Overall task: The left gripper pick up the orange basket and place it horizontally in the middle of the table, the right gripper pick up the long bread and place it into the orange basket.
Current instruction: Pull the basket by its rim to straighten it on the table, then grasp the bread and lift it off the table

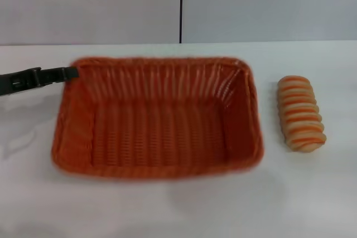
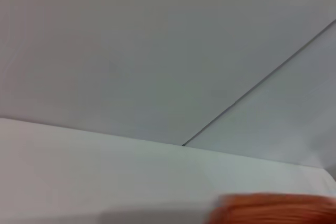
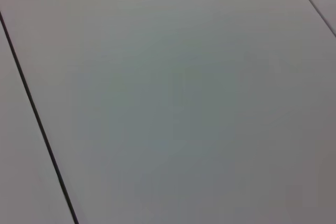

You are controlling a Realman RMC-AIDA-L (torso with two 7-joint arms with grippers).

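Note:
The orange basket lies lengthwise across the middle of the white table, its inside empty. My left gripper reaches in from the left edge of the head view, and its black tip meets the basket's far-left corner at the rim. A blurred strip of the orange basket shows in the left wrist view. The long bread, cream with orange stripes, lies on the table to the right of the basket, apart from it. My right gripper is out of view.
A grey wall with a dark vertical seam rises behind the table's far edge. The right wrist view shows only grey panels with dark seams.

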